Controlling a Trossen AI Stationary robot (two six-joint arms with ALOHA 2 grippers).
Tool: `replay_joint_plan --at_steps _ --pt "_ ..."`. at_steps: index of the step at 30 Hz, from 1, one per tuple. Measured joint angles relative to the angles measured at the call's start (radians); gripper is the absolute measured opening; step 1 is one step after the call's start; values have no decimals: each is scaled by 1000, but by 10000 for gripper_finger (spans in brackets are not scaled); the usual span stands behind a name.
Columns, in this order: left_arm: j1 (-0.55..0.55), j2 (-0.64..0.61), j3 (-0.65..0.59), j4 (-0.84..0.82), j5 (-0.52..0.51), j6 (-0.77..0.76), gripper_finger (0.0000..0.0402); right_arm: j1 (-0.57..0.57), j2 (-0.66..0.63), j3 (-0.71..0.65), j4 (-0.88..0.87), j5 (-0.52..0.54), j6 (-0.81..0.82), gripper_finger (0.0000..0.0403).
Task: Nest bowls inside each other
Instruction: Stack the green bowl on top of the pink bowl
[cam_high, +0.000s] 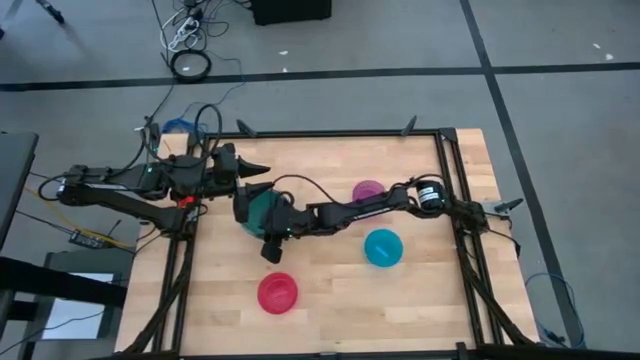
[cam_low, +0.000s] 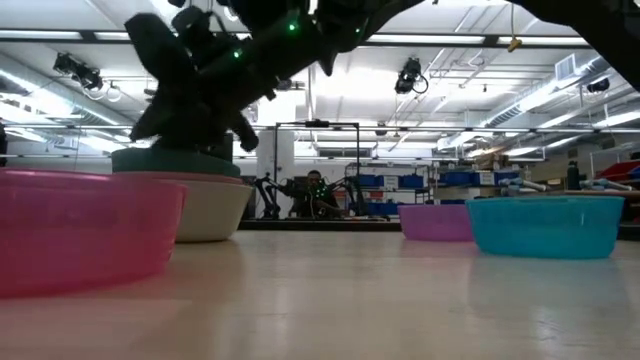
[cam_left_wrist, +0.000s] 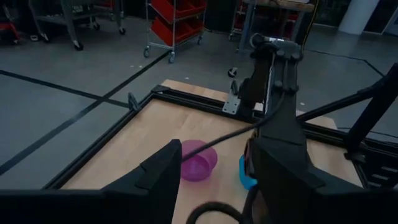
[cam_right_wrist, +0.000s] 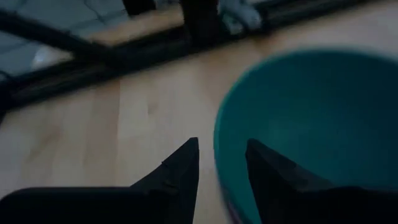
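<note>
A teal bowl (cam_high: 264, 207) is at the table's middle left, with my right gripper (cam_right_wrist: 222, 149) shut on its rim. In the low view the teal bowl (cam_low: 175, 160) sits low inside a grey-white bowl (cam_low: 200, 208); only its rim band shows above that bowl's rim. Whether it rests there, I cannot tell. A purple bowl (cam_high: 368, 190), a bright blue bowl (cam_high: 383, 247) and a pink-red bowl (cam_high: 278, 292) stand apart on the table. My left gripper (cam_high: 255, 165) hovers open above the table's far left, touching nothing. My right gripper has the teal bowl's rim (cam_right_wrist: 217, 140) between its fingers, one finger (cam_right_wrist: 273, 180) inside the bowl and one (cam_right_wrist: 177, 171) outside. The fingers slant down from the table's right. The bowl stays upright, its lower part inside the grey-white bowl.
The table has a black frame (cam_high: 445, 160) along its edges. My right arm (cam_high: 360, 208) stretches across the middle, passing close by the purple bowl. Bare wood lies near the front edge on either side of the pink-red bowl.
</note>
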Motion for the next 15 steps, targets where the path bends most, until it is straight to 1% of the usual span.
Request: replay_joint_plan --at_steps 4,8,15 --pt "0 0 0 -9 0 -1 204 6 14 -2 -48 2 2 123" --pt "0 0 0 -14 0 -1 204 7 0 0 -94 26 1 123" --pt "0 0 0 -21 0 -1 204 11 -27 0 -112 13 -29 123"
